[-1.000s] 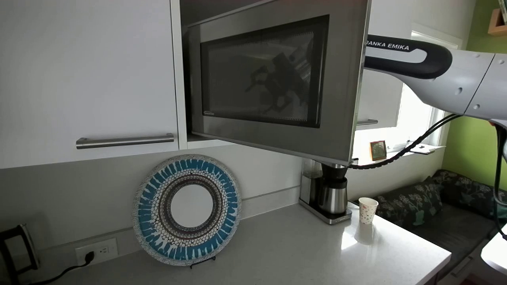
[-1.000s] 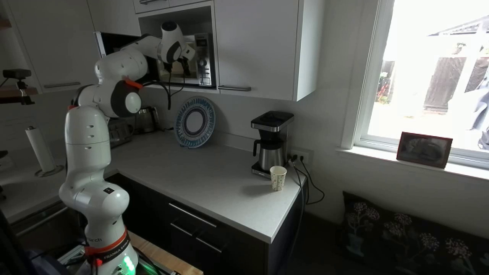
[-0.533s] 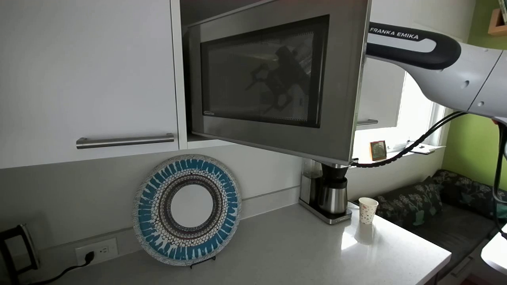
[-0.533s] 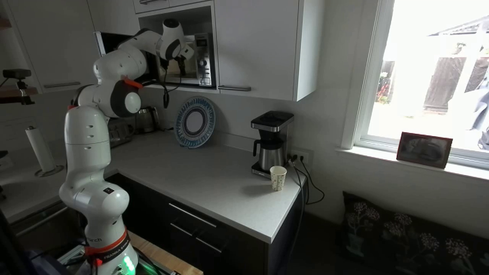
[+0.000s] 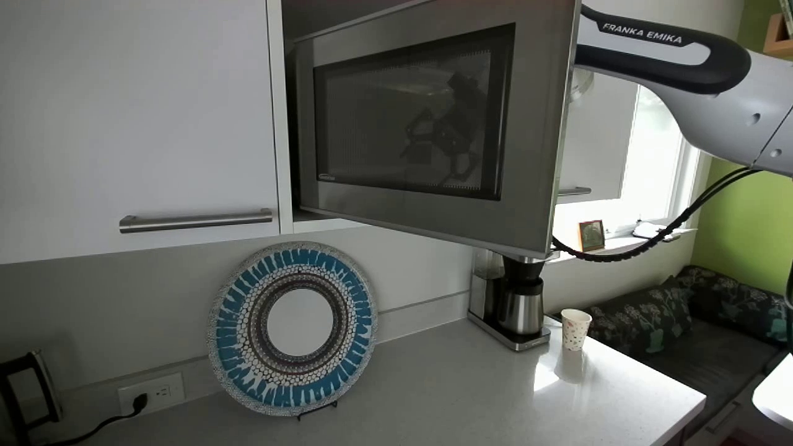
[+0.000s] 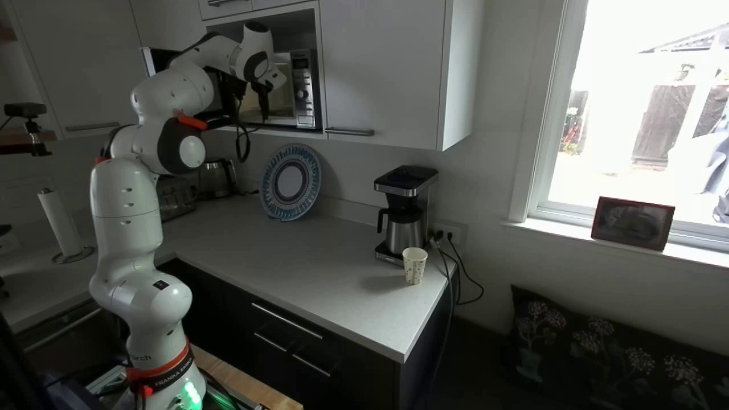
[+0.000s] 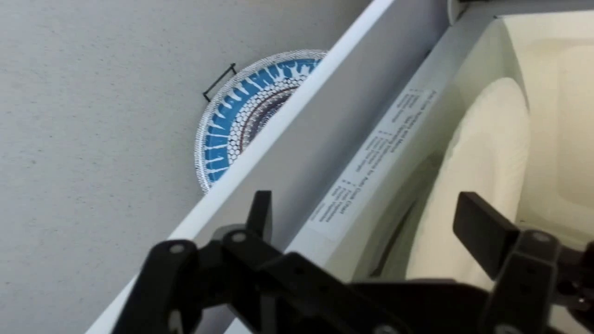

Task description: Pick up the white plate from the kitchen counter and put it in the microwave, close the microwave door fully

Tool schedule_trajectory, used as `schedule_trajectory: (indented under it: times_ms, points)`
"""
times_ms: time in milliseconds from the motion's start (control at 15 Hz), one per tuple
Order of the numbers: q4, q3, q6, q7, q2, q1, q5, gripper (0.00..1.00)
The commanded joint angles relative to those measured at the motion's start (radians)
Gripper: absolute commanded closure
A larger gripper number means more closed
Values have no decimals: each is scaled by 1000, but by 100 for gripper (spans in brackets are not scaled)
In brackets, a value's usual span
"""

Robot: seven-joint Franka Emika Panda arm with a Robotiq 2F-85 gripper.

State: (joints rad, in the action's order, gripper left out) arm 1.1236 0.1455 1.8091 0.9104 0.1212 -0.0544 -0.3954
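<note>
The white plate (image 7: 487, 153) rests inside the lit cavity of the microwave (image 6: 306, 94), pale and round in the wrist view; it is hidden in both exterior views. My gripper (image 7: 364, 194) is open, with its fingers (image 7: 482, 232) wide apart and nothing held between them. In the wrist view one finger overlaps the plate's image; no contact shows. In an exterior view the gripper (image 6: 263, 111) hangs in front of the microwave opening. The microwave door (image 5: 536, 148) stands swung open, and the gripper (image 5: 427, 166) shows dimly through its glass. Below lies the kitchen counter (image 5: 427, 396).
A blue-and-white patterned plate (image 5: 300, 328) leans on a stand against the backsplash. A coffee maker (image 6: 405, 210) and a paper cup (image 6: 414, 265) stand near the counter's end. White cabinets (image 5: 136, 111) frame the microwave. A cable (image 5: 650, 248) hangs from the arm.
The arm has drawn back from the microwave opening, its forearm rising and shifting right behind the door. The gripper has stayed open. Door, cup and patterned plate have not moved.
</note>
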Motion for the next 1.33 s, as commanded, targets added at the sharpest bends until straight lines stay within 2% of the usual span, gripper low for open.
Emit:
schedule_trajectory:
  times_ms: [0, 200, 400, 600, 667, 1000, 1133, 1267]
  points:
    - [21, -13, -140, -75, -70, 15, 62, 0]
    - [15, -20, -201, -202, -128, 23, 118, 0]
    - [-8, -30, -231, -364, -178, 32, 121, 0]
    - [-25, -44, -198, -528, -226, 36, 95, 0]
    - [-24, -34, -197, -443, -198, 31, 104, 0]
    - [-31, -42, -197, -509, -227, 32, 103, 0]
    - [-110, -37, -192, -636, -213, 20, 104, 0]
    - [-189, -28, -236, -705, -211, 9, 100, 0]
